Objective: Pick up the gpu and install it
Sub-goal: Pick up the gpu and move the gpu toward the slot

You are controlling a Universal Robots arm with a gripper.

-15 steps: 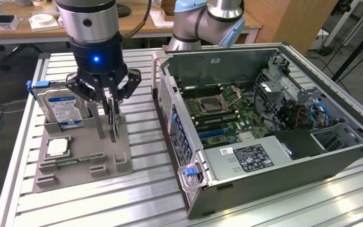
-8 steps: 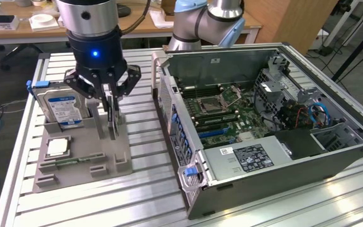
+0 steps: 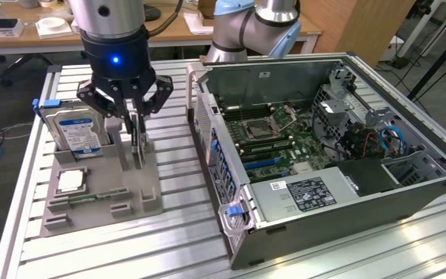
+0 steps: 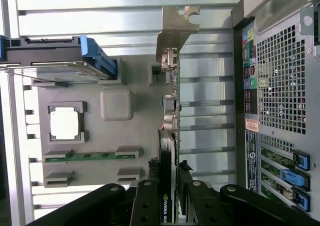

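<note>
Your gripper (image 3: pixel 133 119) has its fingers closed on the top edge of the gpu (image 3: pixel 137 148), one on each face of the card, as the wrist view shows. The gpu stands on edge in a slot of the grey holder (image 3: pixel 99 212), with its silvery bracket (image 4: pixel 176 28) at the end away from the fingers. You cannot tell from here whether its bottom edge has cleared the slot.

The hold is narrow and sits toward one end of a long, thin card, so I judge it could pivot between the pads under the weight of the bracket end. If it comes up crooked, the bracket could catch on the holder's posts.

The hard drive (image 3: pixel 79 131) stands just beside the gripper on the exterior view's left. A sideways drift could bump it.

The open computer case (image 3: pixel 378 192) lies to the exterior view's right, its near wall close by. A tilted card could strike that wall or meet the motherboard (image 3: pixel 285 148) at an angle
</note>
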